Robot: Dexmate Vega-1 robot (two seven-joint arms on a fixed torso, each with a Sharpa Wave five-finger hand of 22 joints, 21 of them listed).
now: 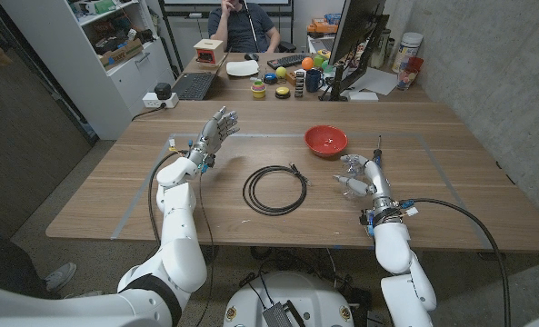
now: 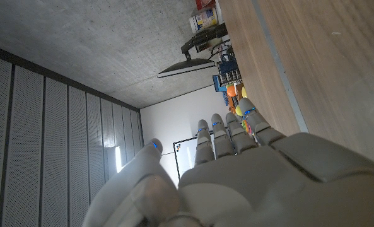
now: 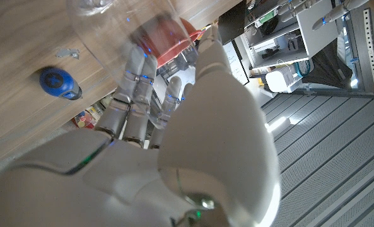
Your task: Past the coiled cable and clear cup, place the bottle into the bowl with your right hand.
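My right hand (image 1: 354, 175) is low over the table right of the coiled black cable (image 1: 274, 190). Its fingers (image 3: 135, 75) and thumb curl around a clear plastic object that I take for the bottle (image 3: 120, 17); it is see-through and hard to make out (image 1: 345, 183). The red bowl (image 1: 326, 140) stands just beyond the hand, and its rim shows past the fingers (image 3: 185, 30). My left hand (image 1: 216, 129) is raised above the table's left half, fingers spread and holding nothing (image 2: 237, 164). I cannot pick out a separate clear cup.
A thin dark object with a blue end (image 1: 379, 147) (image 3: 59, 83) lies on the table close to my right hand. At the far edge are a laptop (image 1: 194, 85), a monitor (image 1: 353, 36) and small items. A person sits behind the table.
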